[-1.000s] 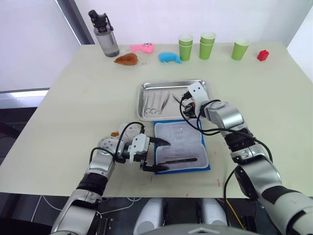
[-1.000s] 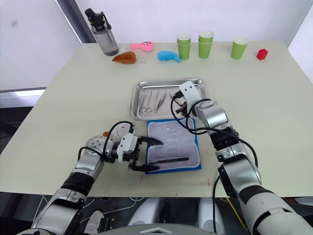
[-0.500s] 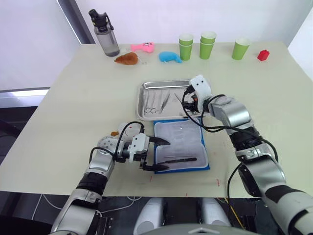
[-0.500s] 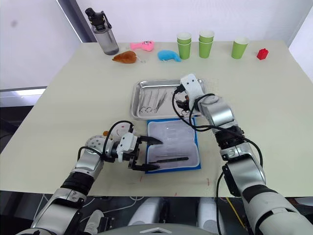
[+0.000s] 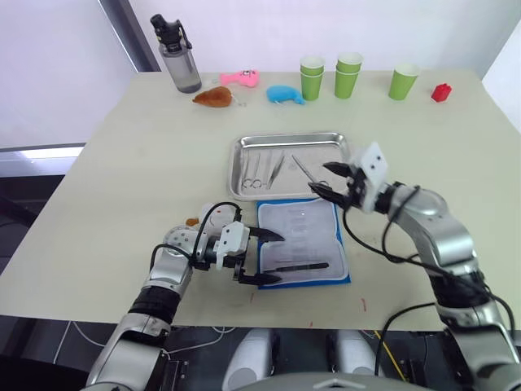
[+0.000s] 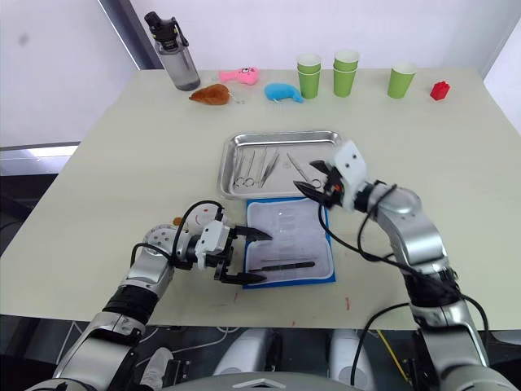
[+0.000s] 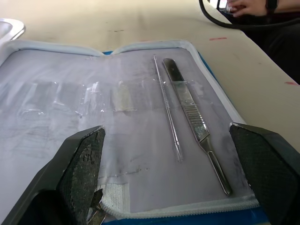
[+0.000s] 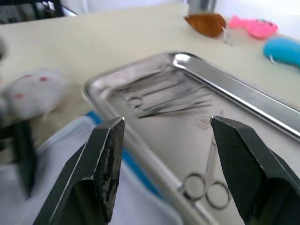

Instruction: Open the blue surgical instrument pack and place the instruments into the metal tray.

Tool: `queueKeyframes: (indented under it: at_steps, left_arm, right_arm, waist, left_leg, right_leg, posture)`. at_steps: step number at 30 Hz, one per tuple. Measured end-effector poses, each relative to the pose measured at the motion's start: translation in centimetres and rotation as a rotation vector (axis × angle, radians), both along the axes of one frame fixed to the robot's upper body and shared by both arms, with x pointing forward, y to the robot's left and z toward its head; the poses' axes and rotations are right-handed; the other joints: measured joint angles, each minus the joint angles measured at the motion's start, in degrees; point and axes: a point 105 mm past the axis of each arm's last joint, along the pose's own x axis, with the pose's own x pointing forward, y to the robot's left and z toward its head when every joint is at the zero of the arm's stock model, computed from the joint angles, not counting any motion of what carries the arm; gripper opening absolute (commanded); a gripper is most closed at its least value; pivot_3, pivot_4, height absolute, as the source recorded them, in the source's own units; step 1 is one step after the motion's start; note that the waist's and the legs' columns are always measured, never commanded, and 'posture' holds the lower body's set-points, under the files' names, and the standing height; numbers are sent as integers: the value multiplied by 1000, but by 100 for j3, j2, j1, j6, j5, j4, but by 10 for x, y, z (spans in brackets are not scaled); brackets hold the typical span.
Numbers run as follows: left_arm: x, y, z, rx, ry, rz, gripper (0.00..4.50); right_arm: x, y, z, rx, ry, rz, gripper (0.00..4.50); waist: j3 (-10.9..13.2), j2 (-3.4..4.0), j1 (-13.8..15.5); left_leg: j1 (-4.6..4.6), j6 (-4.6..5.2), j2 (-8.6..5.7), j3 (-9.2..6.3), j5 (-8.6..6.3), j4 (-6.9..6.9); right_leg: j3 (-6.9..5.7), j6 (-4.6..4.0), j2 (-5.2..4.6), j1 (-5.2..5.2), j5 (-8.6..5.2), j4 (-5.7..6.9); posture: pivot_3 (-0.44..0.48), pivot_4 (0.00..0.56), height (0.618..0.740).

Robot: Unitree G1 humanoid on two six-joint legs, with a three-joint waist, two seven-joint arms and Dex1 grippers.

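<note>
Left eye view: right gripper (image 5: pixel 330 179), fingers now spread and empty, has withdrawn from the metal tray (image 5: pixel 288 165), scissors delivered. Left gripper (image 5: pixel 272 257), fingers spread, frames two instruments (image 7: pixel 187 117) left in the opened pack (image 5: pixel 303 243).

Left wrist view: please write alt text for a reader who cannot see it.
The blue surgical instrument pack lies open on the table, its pale lining up, with two slim instruments left lying side by side on it. The left end effector is open, its two black fingers either side of the pack.

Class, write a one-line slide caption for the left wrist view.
Open left gripper straddles the opened blue surgical instrument pack, two slim instruments remaining.
</note>
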Motion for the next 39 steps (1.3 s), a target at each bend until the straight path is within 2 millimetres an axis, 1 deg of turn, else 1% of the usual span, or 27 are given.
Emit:
queueKeyframes:
  at_steps: [3,7,8,9,10,11,13,14,15,16,17,19,21,25,28,29,30,34,39]
  left_arm:
    - [2,0,0,2,3,2,4500]
    - [1,-1,0,0,0,-6,4500]
    - [1,-1,0,1,0,-7,4500]
    - [1,-1,0,2,1,-11,4500]
    - [1,-1,-1,2,2,-11,4500]
    - [1,-1,0,1,2,-12,4500]
    - [1,-1,-1,2,5,-11,4500]
    - [1,-3,-1,-1,4,-14,4500]
    - [1,-3,0,-1,3,-19,4500]
    - [1,-2,-1,2,3,-19,4500]
    - [1,-3,-2,4,8,-23,4500]
    - [1,-3,-2,3,9,-24,4500]
    - [0,-3,-2,4,8,-29,4500]
    - [1,-3,-2,3,6,-32,4500]
    - [1,-3,-3,4,5,-32,4500]
    - [1,-3,-2,4,5,-34,4500]
    - [1,-3,-2,4,3,-37,4500]
    - [1,-5,-1,7,0,-51,4500]
    - [2,-6,-3,7,4,-54,4500]
  right_arm:
    - [-18,-9,2,-10,6,73,3036]
    - [-43,-33,-6,-66,64,140,3036]
    - [-46,-36,-7,-72,74,148,3036]
    - [-53,-44,-6,-81,93,171,3297]
    - [-56,-46,-6,-84,99,178,3479]
    - [-61,-53,-3,-88,110,193,3740]
    - [-67,-60,4,-77,107,205,4494]
    - [-72,-65,6,-70,115,216,4494]
    - [-79,-76,12,-65,118,224,4494]
    - [-80,-80,16,-67,107,219,4494]
    - [-85,-86,22,-64,99,228,4494]
    - [-89,-90,25,-68,100,235,4494]
    - [-96,-101,32,-88,98,244,4494]
    - [-104,-114,42,-121,93,255,4494]
    - [-106,-116,44,-124,95,265,4494]
    - [-106,-117,45,-125,97,269,4494]
    - [-107,-118,45,-132,98,271,4494]
    - [-105,-116,49,-146,71,282,4494]
    - [-104,-109,44,-156,61,310,4494]
  waist:
    - [1,-1,3]
    - [0,-4,15]
    - [0,-4,12]
    - [1,-4,16]
    - [1,-5,15]
    - [2,-6,18]
    - [4,-9,16]
    - [7,-15,34]
    - [5,-11,43]
    - [5,-11,40]
    - [7,-13,29]
    - [6,-10,30]
    - [6,-9,32]
    - [5,-8,39]
    - [5,-7,41]
    - [13,-42,41]
    - [4,-13,41]
    - [4,-13,50]
    - [1,-6,81]
  left_leg:
    - [6,0,0,-1,0,3]
    - [6,0,1,-8,0,1]
    - [6,0,1,-8,0,0]
    - [7,0,1,-9,0,0]
    - [8,0,1,-10,0,0]
    - [8,0,2,-12,0,0]
    - [16,0,4,-13,0,0]
    - [11,1,3,-16,0,0]
    - [9,1,4,-22,0,-2]
    - [10,1,4,-22,0,-2]
    - [16,1,5,-30,-1,-4]
    - [19,1,6,-41,-1,-7]
    - [19,1,7,-51,-1,-10]
    - [20,0,9,-57,-1,-10]
    - [20,0,10,-58,-1,-10]
    - [-6,9,8,-42,-9,-18]
    - [20,6,17,-40,-5,-32]
    - [22,6,13,-49,-5,-23]
    - [24,5,13,-55,-5,-21]
  right_leg:
    - [0,0,0,6,1,3]
    - [-7,0,-1,15,0,-14]
    - [-7,0,-1,17,0,-14]
    - [-7,0,-1,22,0,-15]
    - [-8,0,-2,24,0,-15]
    - [-10,0,-2,28,0,-18]
    - [-11,0,-3,37,0,-22]
    - [-16,1,-4,37,0,-24]
    - [-24,1,-4,40,0,-35]
    - [-23,1,-4,41,1,-37]
    - [-30,1,-4,57,1,-53]
    - [-39,3,-3,71,2,-68]
    - [-48,3,-4,77,2,-76]
    - [-47,2,-8,83,2,-77]
    - [-44,2,-18,84,2,-78]
    - [-41,16,-25,87,-11,-85]
    - [-40,8,-1,87,-4,-98]
    - [-53,8,-4,88,-1,-96]
    - [-55,6,-9,91,0,-93]
  posture:
    - [0,150,734]
    - [0,150,734]
    - [0,150,734]
    - [0,150,734]
    - [0,150,734]
    - [0,150,734]
    - [0,150,734]
    - [0,150,734]
    - [0,150,734]
    - [0,150,734]
    - [0,150,734]
    - [0,150,734]
    - [0,150,734]
    - [0,150,734]
    - [0,150,734]
    - [0,150,734]
    - [0,150,734]
    - [0,150,734]
    - [0,150,734]
